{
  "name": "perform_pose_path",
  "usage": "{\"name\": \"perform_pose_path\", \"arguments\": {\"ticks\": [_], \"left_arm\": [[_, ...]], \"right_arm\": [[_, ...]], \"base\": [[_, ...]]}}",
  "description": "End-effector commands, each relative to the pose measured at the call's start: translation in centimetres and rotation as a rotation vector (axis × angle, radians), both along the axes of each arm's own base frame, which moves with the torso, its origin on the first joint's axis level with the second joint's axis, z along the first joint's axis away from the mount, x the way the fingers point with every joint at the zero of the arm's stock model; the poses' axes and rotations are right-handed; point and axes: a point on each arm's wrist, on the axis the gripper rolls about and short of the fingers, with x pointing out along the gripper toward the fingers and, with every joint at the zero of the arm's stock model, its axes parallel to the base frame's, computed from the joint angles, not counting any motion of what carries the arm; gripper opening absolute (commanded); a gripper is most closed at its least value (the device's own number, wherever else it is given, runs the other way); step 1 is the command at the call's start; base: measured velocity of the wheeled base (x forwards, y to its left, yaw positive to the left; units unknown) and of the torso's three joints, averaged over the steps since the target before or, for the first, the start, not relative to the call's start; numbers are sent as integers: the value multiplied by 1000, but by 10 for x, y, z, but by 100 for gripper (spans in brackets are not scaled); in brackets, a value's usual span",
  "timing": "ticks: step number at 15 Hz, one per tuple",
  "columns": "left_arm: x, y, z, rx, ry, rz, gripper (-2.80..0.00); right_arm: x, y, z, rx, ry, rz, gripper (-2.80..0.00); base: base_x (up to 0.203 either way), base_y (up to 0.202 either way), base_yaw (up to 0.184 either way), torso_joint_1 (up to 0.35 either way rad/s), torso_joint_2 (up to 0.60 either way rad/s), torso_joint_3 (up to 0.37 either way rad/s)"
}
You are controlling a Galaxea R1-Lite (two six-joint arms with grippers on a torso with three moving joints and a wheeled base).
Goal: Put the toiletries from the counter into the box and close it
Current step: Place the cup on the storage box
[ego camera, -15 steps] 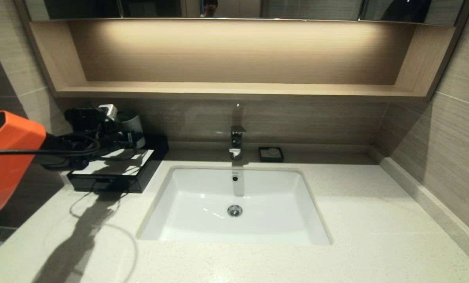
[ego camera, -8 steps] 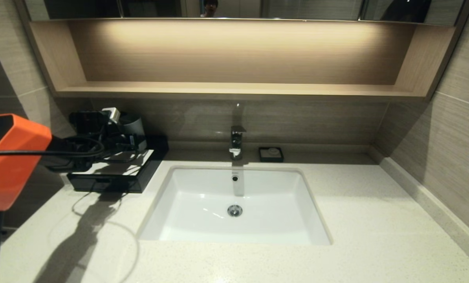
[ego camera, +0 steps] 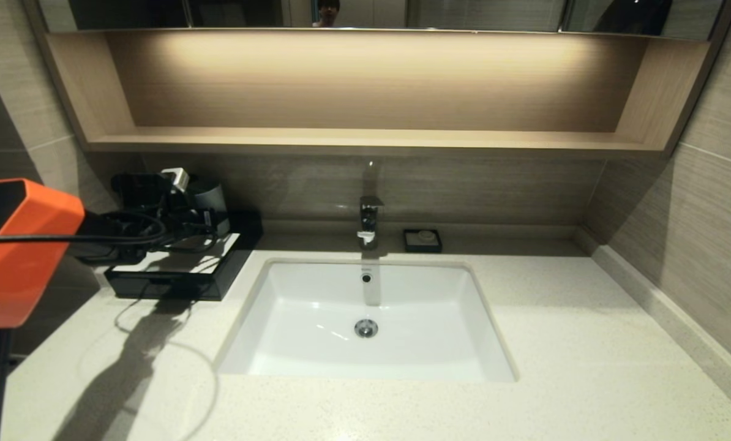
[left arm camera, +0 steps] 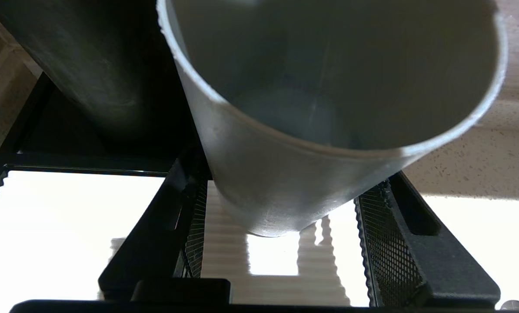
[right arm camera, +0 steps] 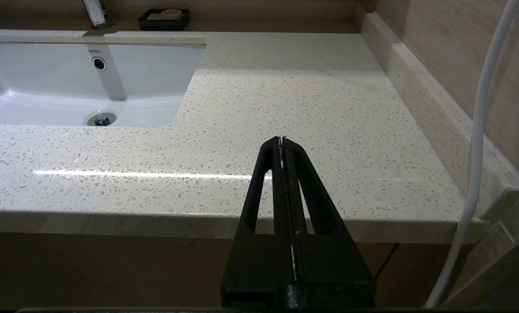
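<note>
This is a bathroom. A white sink (ego camera: 365, 318) is set in a speckled stone counter (ego camera: 586, 343). Behind the sink stand a chrome tap (ego camera: 368, 223) and a soap dish (ego camera: 422, 240); above it, a wooden shelf (ego camera: 365, 139) and a mirror (ego camera: 365, 13).
</note>
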Motion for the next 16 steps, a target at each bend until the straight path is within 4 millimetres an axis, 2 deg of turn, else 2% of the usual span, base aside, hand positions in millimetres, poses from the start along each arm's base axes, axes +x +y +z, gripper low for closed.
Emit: {"name": "perform_pose_path", "arguments": {"ticks": [1, 5, 16], "left_arm": [[1, 0, -1, -1, 1, 0, -280], [3, 0, -7, -2, 11, -1, -280], [10, 2, -2, 2, -5, 8, -280]], "right_arm": [[0, 0, -1, 0, 3, 0, -280], [0, 0, 0, 0, 2, 0, -280], [0, 0, -1, 0, 4, 0, -280]], "base": [[0, 0, 0, 0, 0, 0], [0, 0, 0, 0, 0, 0], [0, 0, 0, 0, 0, 0]]}}
